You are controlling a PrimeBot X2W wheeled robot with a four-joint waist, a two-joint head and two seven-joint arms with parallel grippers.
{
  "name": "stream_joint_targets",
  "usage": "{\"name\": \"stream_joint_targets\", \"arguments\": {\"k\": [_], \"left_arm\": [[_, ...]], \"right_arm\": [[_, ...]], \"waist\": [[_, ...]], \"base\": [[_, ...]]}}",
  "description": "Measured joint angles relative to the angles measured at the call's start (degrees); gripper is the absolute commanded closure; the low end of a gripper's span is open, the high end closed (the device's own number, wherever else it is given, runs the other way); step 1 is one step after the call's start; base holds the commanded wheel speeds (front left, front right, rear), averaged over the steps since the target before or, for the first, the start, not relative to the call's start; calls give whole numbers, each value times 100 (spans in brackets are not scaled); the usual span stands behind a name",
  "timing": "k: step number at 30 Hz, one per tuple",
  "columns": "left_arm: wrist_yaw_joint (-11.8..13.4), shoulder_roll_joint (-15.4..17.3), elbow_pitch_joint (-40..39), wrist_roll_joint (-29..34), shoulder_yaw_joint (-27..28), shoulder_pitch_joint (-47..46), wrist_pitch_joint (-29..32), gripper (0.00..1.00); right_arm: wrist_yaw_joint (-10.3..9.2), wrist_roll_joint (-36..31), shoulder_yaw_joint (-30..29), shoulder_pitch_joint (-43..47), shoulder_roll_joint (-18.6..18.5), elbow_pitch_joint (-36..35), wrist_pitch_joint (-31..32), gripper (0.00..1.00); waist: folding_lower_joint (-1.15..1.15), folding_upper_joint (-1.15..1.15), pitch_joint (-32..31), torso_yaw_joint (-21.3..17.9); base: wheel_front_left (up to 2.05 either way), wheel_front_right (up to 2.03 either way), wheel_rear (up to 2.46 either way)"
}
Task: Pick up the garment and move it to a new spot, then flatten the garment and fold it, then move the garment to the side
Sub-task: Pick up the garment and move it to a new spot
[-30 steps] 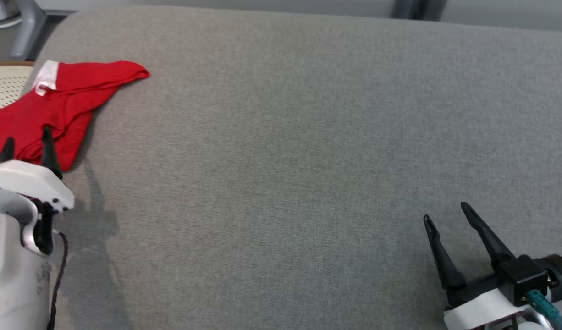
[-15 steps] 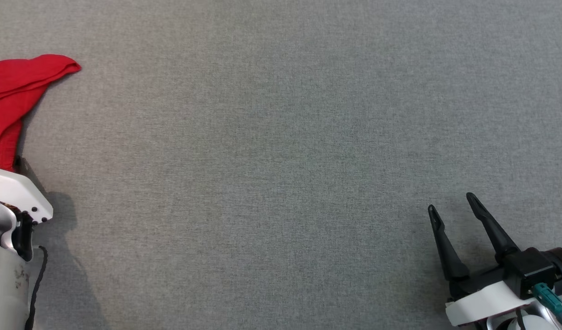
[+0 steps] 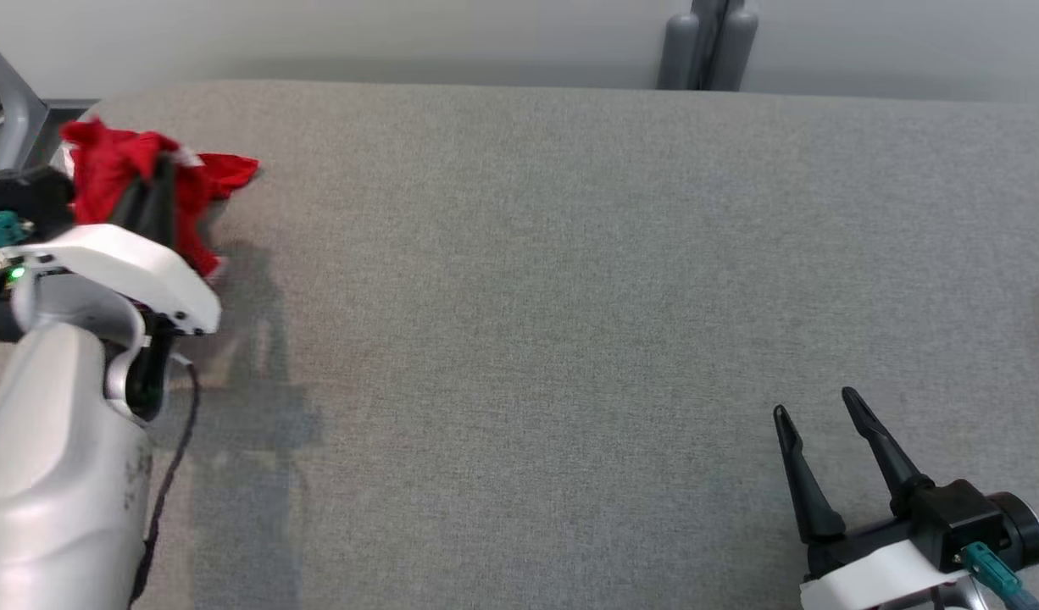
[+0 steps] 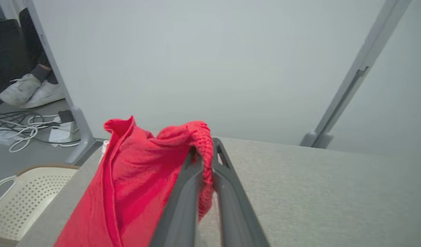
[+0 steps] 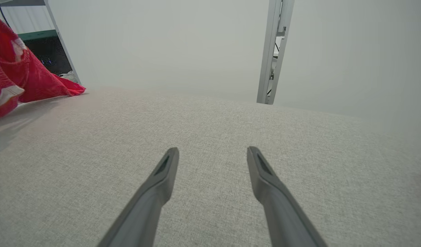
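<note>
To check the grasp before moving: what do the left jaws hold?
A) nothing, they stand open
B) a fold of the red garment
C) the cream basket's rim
B: the left gripper has its jaws pinched shut on a bunched fold of the red garment.

No legible text or labels.
</note>
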Motion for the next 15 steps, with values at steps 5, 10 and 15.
{"name": "stream_joint_targets", "arguments": {"k": [5,10,15], "left_arm": [[-12,78,-2760,-844,-495,1040,1132,100],[316,-378,-5557,-1780,-816,2079,2305,100],[701,-691,-6947,-2304,-1085,2543,2778,100]], "right_arm": [[0,56,-35,61,62,20,1,0],[0,196,-53,96,78,23,1,0],[0,363,-84,99,85,27,1,0]], "waist": [[0,0,-257,-219],[0,0,-364,-607],[0,0,-385,-942]], "base": [[0,0,0],[0,0,0],[0,0,0]]}}
